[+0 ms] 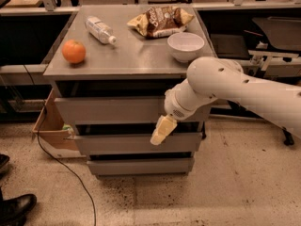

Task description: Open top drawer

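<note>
At far left I note a dark shoe [14,208] on the speckled floor [235,192]; a black cable [61,166] trails across the floor beside it; an open cardboard box [47,126] stands against the left flank of the grey metal cabinet [127,62].

On the cabinet's flat surface, left to right: an orange [74,51]; a clear plastic bottle [99,30] lying on its side, label not legible; a crumpled snack bag [160,20], print not legible; a white bowl [186,46], upright, near the right front corner.

The top drawer [108,109] sits directly under that surface, uppermost of three stacked fronts; its flat front faces me, long axis running left to right; a dark gap shows above it.

The gripper [162,130] hangs in front of the cabinet right of centre, pale yellow, pointing down and to the left, at the lower edge of the top drawer's front and over the gap beneath it; I cannot tell its state; contact with the front cannot be confirmed.

The white arm [244,88] enters from the right; workbenches and dark shelving stand behind.
</note>
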`<action>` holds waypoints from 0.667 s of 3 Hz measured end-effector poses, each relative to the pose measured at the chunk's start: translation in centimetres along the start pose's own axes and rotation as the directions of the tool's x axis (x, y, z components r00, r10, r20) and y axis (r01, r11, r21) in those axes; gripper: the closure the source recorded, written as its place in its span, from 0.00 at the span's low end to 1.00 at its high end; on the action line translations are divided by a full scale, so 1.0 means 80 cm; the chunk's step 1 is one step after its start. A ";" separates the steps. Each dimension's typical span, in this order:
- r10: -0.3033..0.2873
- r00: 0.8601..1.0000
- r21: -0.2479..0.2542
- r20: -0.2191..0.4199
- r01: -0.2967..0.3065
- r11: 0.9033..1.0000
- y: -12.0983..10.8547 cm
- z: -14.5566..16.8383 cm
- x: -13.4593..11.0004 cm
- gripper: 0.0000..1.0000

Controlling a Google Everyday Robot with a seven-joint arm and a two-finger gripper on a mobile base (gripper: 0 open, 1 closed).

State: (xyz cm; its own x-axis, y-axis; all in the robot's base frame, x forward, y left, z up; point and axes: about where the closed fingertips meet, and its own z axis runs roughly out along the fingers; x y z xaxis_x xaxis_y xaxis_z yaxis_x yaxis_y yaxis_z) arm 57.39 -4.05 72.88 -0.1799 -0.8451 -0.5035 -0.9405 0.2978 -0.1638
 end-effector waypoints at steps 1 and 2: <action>0.005 1.000 0.009 0.029 -0.005 1.000 -0.024 0.035 -0.013 0.00; -0.004 0.999 0.011 0.054 0.004 1.000 -0.053 0.071 -0.030 0.00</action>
State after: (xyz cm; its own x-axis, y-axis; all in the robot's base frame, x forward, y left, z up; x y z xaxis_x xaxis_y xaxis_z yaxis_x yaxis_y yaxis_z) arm 63.45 -0.73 69.94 -0.1602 -0.8213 -0.5475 -0.9379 0.2995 -0.1749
